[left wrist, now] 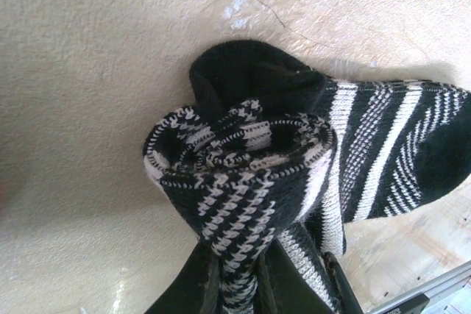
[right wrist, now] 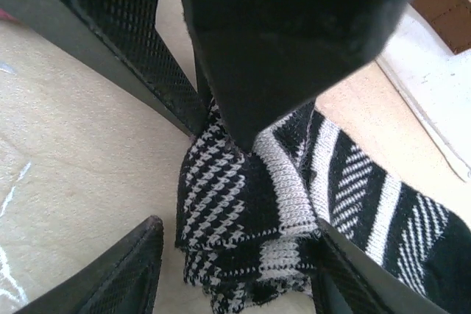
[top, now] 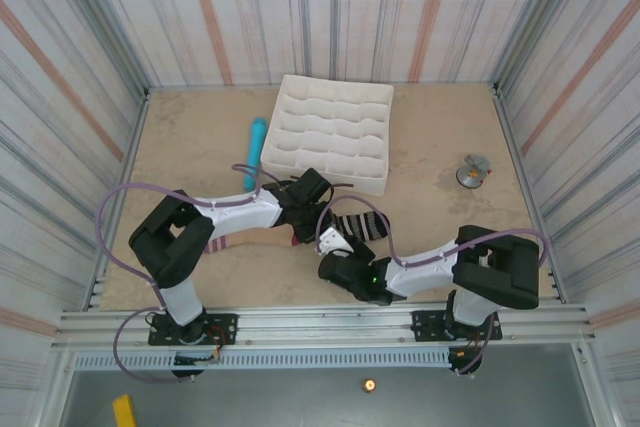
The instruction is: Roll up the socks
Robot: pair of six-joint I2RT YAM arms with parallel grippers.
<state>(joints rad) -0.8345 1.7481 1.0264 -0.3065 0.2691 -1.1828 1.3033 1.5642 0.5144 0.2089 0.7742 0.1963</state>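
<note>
Left pincer point(left wrist: 246, 273): closed narrow on the black sock with white stripes point(left wrist: 243, 182), fabric pinched between its fingers. One end of that sock is wound into a loose roll at the fingers; the rest trails flat on the worktop point(left wrist: 88, 71). Right pincer point(right wrist: 239, 233): spread wide, one finger on either side of the same roll; whether they touch it cannot be told. Beige sock point(top: 250, 239): flat under the left forearm, partly hidden. White divided tray point(top: 330, 137) and light-blue cylinder point(top: 255, 147): farther back, apart from both socks.
</note>
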